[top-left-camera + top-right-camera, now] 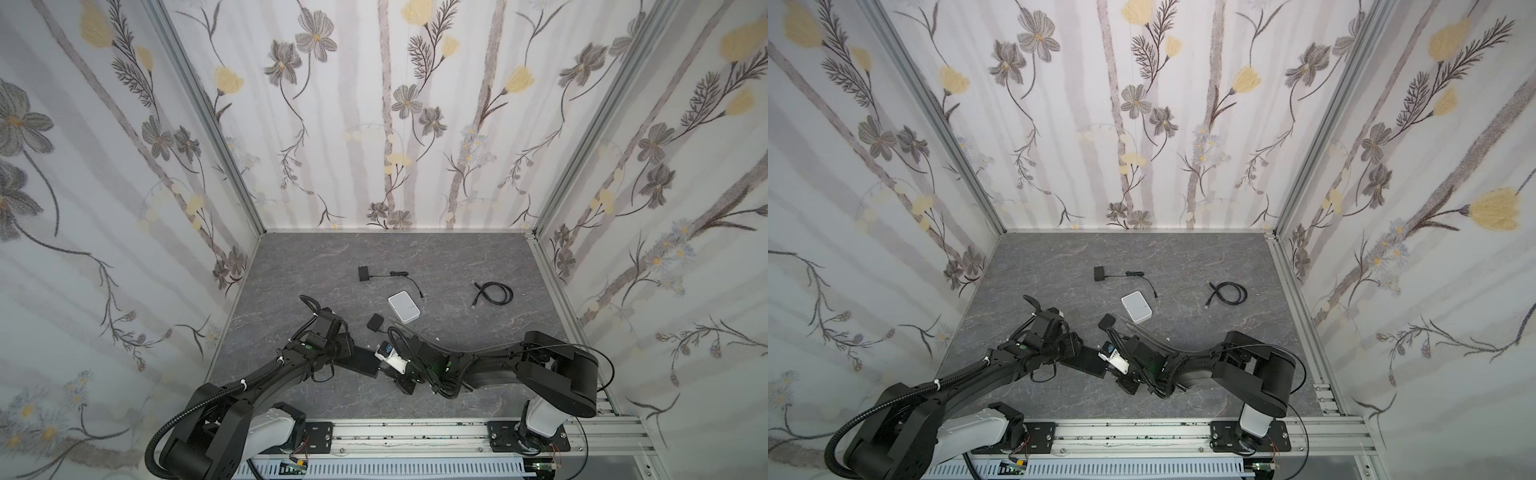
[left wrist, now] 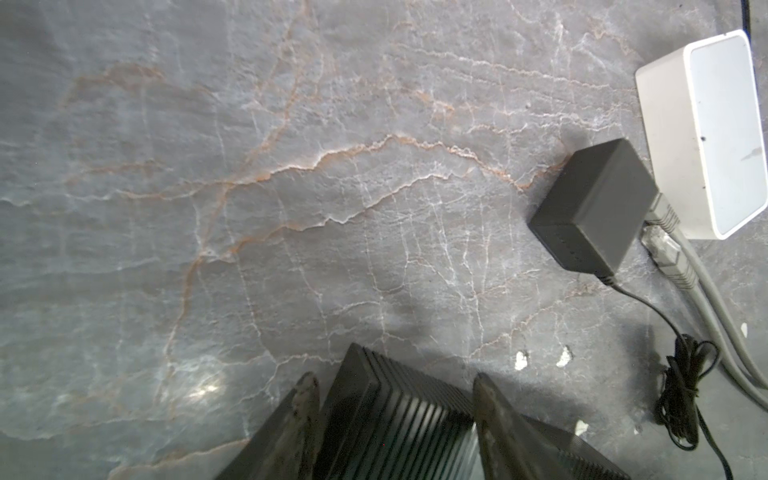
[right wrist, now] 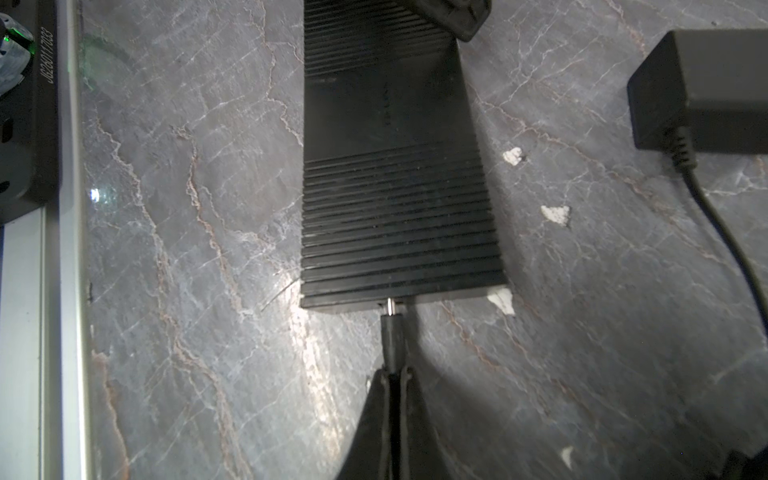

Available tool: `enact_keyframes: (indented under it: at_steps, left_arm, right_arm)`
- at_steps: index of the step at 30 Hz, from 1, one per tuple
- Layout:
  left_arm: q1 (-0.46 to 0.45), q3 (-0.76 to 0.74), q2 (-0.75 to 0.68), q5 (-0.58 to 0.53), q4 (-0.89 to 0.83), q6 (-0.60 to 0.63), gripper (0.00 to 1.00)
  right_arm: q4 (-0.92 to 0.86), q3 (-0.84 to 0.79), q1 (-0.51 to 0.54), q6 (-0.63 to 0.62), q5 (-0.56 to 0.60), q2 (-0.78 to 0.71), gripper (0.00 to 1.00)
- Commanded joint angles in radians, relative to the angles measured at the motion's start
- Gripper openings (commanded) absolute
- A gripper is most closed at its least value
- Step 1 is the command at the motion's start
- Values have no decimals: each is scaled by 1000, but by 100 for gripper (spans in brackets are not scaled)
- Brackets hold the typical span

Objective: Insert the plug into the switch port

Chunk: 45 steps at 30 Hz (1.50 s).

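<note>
plug [image 3: 392, 332]: tip seemingly in switch [image 3: 395, 187] port; right fingers [image 3: 372, 419]: pinching plug

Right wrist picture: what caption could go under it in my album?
Closed fingers pinch the plug, its metal tip at the ribbed black switch's end.

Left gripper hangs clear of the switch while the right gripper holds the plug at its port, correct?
No. The left gripper grips the switch, as the left wrist view shows. The right gripper does hold the plug at the port.
</note>
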Motion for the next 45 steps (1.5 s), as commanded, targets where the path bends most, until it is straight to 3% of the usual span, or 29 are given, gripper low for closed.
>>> enact_keyframes:
  at_steps: [1,36,40,45]
  left_arm:
    - [-15,-4,-5,157,-27,-10,59]
    - [-33,-8,-10,170,-26,-4,58]
    - [-33,7,-23,119,-88,-22,60]
    - [-31,92,-18,-39,-281,-42,75]
  right_arm:
    - [165,29,2,-19,10,-5,0]
    - [118,67,-7,-57,39,-14,0]
    - [84,49,-11,-60,43,-37,17]
    - [31,-30,-11,-60,85,-125,31]
